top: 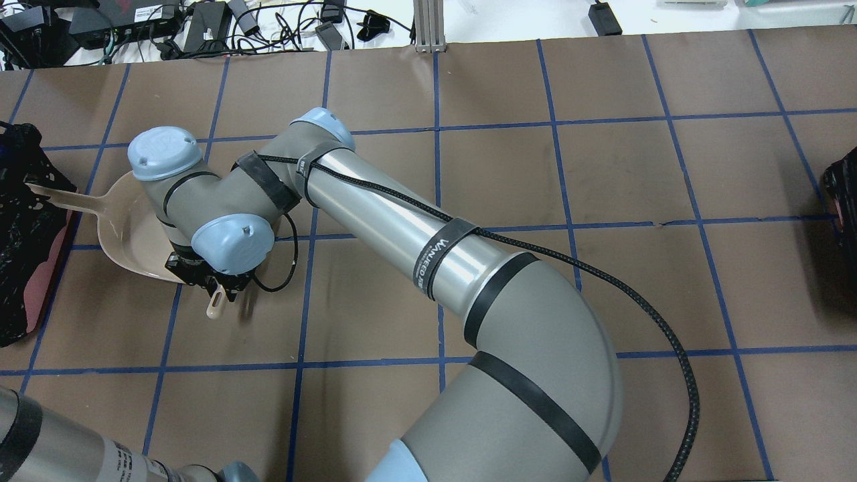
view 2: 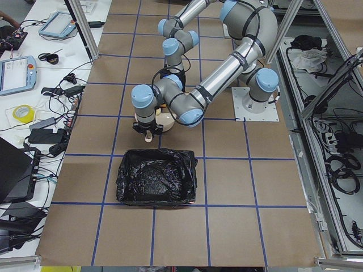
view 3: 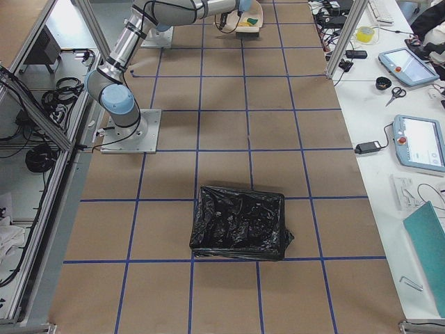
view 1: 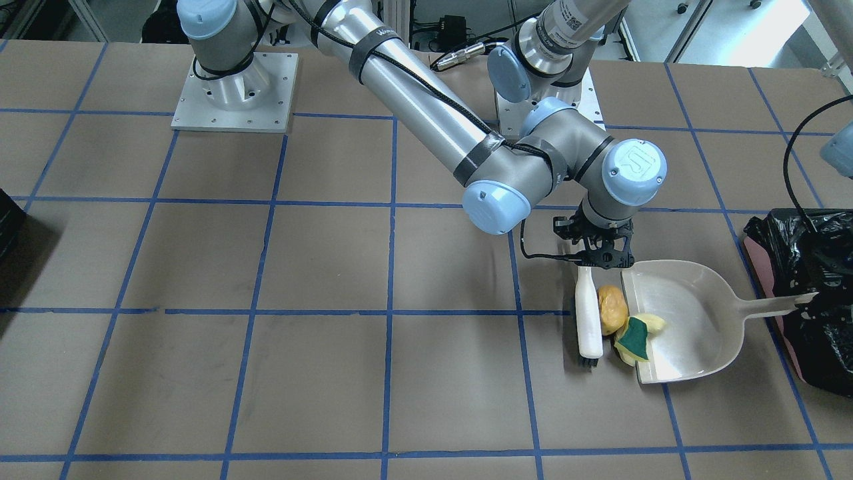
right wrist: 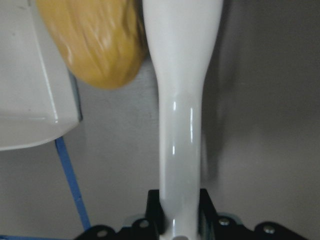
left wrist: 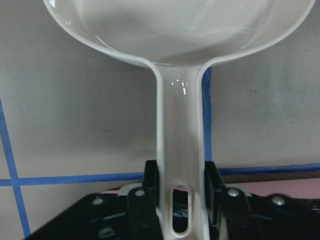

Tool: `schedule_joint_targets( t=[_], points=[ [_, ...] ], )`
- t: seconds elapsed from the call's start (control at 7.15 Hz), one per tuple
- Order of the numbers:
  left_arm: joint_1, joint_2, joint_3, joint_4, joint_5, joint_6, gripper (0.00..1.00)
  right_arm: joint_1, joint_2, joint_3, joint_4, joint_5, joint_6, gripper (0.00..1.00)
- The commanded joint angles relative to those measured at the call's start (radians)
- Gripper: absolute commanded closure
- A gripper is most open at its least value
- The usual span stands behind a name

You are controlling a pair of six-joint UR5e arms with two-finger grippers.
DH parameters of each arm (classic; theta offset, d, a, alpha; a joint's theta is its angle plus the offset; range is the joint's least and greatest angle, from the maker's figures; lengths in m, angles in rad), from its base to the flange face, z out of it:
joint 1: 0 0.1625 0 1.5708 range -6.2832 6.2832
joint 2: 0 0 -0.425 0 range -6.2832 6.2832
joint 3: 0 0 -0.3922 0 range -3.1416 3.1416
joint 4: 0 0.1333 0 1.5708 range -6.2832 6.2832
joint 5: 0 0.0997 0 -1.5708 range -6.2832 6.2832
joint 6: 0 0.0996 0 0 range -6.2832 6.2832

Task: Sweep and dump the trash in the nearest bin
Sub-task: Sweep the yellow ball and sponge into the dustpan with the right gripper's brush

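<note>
My right gripper [view 1: 592, 259] is shut on the handle of a white brush [view 1: 589, 320] that lies along the open mouth of the beige dustpan [view 1: 690, 313]. The golden-brown lump [view 1: 612, 309] sits between brush and pan lip, touching the brush. The yellow sponge with green top [view 1: 633, 339] and the pale yellow peel [view 1: 652, 324] lie on the pan's lip. My left gripper [left wrist: 180, 187] is shut on the dustpan handle [left wrist: 179, 130], right beside the black-lined, pink-sided bin [view 1: 810, 287]. The right wrist view shows the brush handle [right wrist: 182, 100] against the lump [right wrist: 95, 45].
The bin stands at the table's left end [top: 27, 227], just past the dustpan handle. A second black-lined bin [top: 845, 221] stands at the far right end. My right arm [top: 415, 234] reaches across the table into the left half. Blue tape grids the brown tabletop.
</note>
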Motion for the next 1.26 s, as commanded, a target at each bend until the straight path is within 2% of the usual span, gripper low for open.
schedule_joint_targets(
  t=[0.0,0.42,0.7,0.84,1.12],
  points=[
    [-0.001,-0.006,0.000,0.003,0.001,-0.005,1.00,0.019,0.085,-0.118,-0.006,0.025,0.005,1.00],
    [-0.004,-0.011,0.000,0.003,0.001,-0.020,1.00,0.034,0.092,-0.208,-0.007,0.117,0.013,1.00],
    [-0.004,-0.011,0.000,0.003,-0.001,-0.022,1.00,0.038,0.090,-0.244,-0.013,0.213,0.022,1.00],
    [-0.004,-0.014,0.000,0.002,-0.002,-0.023,1.00,0.038,0.093,-0.245,-0.056,0.236,0.038,1.00],
    [-0.004,-0.026,0.000,-0.006,-0.008,-0.023,1.00,0.036,0.062,-0.240,-0.059,0.234,0.041,1.00]
  ],
)
